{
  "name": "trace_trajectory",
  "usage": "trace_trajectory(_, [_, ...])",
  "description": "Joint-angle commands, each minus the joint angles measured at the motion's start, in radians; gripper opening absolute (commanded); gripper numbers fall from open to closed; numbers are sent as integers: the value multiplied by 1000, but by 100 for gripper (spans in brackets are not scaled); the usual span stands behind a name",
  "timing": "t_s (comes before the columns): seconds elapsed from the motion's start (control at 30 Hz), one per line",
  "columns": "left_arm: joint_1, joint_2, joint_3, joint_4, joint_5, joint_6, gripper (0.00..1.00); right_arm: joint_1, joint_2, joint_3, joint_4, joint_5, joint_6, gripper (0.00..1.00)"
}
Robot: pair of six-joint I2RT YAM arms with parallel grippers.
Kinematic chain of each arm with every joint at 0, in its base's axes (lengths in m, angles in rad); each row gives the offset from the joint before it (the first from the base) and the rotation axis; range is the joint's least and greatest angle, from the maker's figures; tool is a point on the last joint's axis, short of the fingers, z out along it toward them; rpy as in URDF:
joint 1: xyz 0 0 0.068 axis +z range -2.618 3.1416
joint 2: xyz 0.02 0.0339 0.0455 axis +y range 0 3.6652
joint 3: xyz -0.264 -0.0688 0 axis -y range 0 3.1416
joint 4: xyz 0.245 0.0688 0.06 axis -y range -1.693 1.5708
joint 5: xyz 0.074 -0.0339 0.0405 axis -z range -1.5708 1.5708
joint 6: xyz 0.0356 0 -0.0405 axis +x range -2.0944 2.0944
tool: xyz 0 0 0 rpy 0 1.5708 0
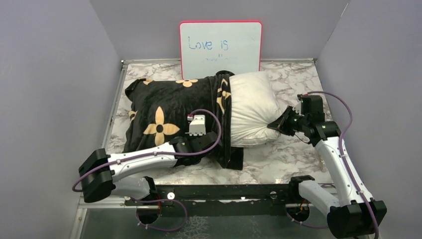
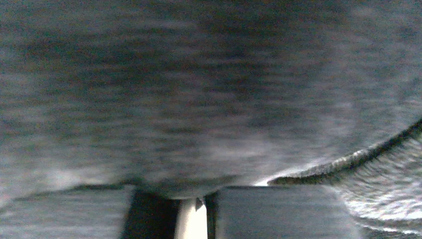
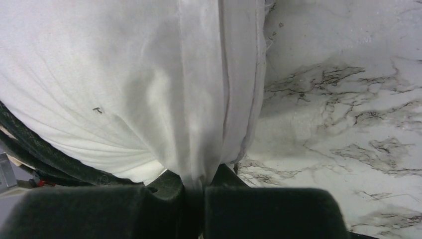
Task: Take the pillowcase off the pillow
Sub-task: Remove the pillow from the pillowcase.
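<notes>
The black pillowcase [image 1: 164,112] with tan flowers covers the left part of the pillow and lies bunched at its open hem near the middle. The white pillow [image 1: 251,107] sticks out to the right. My left gripper [image 1: 199,145] sits at the near part of the hem, closing over the pillowcase. In the blurred left wrist view, dark fabric [image 2: 199,89] fills the frame and dips between the fingers of the left gripper [image 2: 174,199]. My right gripper [image 1: 273,124] is shut on the pillow's right edge. In the right wrist view the right gripper [image 3: 203,186] pinches a fold of white fabric [image 3: 149,89].
A pink-framed whiteboard [image 1: 220,47] leans against the back wall behind the pillow. Grey walls close in the marble table [image 1: 298,82] on the left, right and back. Bare marble [image 3: 348,99] shows to the right of the pillow.
</notes>
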Motion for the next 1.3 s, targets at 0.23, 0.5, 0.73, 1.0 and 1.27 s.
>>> trace_trajectory(0.23, [211,-373,-169,-284,-27,-112,0,-35,87,121,54,255,-74,1])
trace_trajectory(0.5, [213,-459,-37,-454,-82,-186,0,-215,131,103,79,166,-111,1])
trace_trajectory(0.73, [213,-491,3,-318,-1,38,11,-247,115,62,76,9,-152,0])
trace_trajectory(1.0, [213,-405,59,35,289,260,67,-246,84,-69,109,-268,-161,1])
trace_trajectory(1.27, [213,-124,202,82,334,377,75,-247,72,-104,119,-324,-158,1])
